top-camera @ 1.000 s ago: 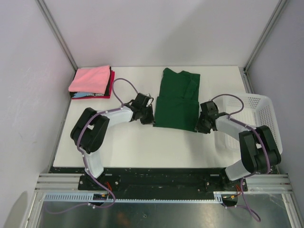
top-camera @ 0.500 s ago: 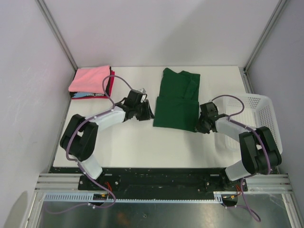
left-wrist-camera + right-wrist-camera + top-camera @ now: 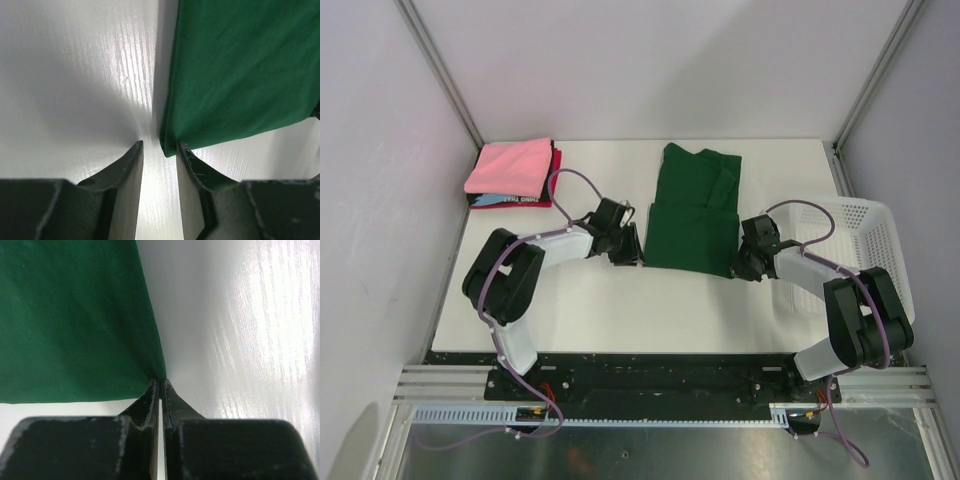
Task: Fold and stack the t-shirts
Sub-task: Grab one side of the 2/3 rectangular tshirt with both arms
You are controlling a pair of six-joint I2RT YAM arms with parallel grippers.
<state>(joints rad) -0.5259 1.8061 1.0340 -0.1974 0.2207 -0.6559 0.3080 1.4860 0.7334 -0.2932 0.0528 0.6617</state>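
The dark green t-shirt [image 3: 692,212] lies partly folded on the middle of the table. My left gripper [image 3: 628,250] is open at its near left corner; in the left wrist view that corner [image 3: 169,145] sits between the fingertips, against the right one, and my left gripper [image 3: 159,146] has a clear gap. My right gripper [image 3: 740,264] is at the near right corner; in the right wrist view my right gripper [image 3: 160,381] is shut on the tip of the green cloth [image 3: 75,320]. The folded stack with pink on top [image 3: 510,166] lies at the far left.
A white mesh basket [image 3: 868,240] stands at the table's right edge, beside the right arm. The stack shows black, red and light blue layers [image 3: 515,201] under the pink. Grey walls and metal posts close the back and sides.
My left gripper drew back left from the green shirt half a second ago and has come back to its near left corner. The right arm has not moved.
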